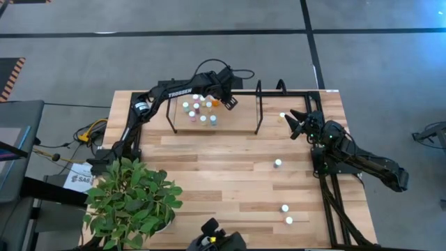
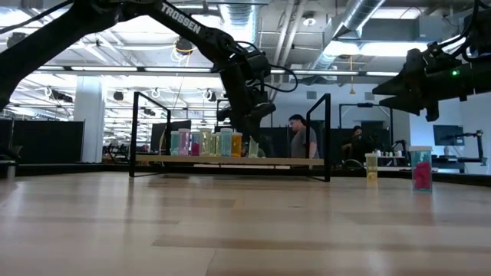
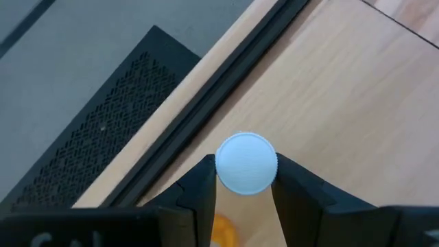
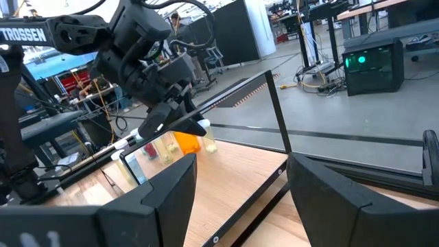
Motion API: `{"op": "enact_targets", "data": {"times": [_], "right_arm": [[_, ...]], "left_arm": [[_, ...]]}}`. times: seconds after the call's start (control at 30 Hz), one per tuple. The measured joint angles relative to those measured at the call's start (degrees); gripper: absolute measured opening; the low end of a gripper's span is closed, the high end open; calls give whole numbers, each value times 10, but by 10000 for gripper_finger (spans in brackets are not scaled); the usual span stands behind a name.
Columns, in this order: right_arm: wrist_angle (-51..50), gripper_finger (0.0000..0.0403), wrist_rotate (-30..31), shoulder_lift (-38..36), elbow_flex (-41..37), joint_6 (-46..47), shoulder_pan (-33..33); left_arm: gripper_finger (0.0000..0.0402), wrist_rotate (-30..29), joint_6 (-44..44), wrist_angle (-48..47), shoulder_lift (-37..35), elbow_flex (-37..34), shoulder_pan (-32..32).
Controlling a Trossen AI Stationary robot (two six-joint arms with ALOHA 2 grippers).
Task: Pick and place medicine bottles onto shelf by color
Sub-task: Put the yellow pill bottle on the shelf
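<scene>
Pale yellow bottle (image 3: pixel 245 165) pinched between left fingers (image 3: pixel 199 189) over shelf (image 3: pixel 322 89); right fingers (image 4: pixel 164 192) spread wide.

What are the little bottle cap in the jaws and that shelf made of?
The cap looks like matte white plastic, going by its finely ribbed edge. The shelf seems a pale wood board with visible grain, on thin black bars, probably painted metal.

grey floor (image 1: pixel 63 42), ceiling ducts (image 2: pixel 360 19) (lit), desks (image 4: pixel 384 10)
</scene>
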Motion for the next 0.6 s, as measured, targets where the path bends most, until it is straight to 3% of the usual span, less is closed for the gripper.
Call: {"op": "enact_targets", "data": {"times": [0.6], "right_arm": [[0,249,0,0,0,0,0]], "left_arm": [[122,18,-15,-3,0,0,-2]]}}
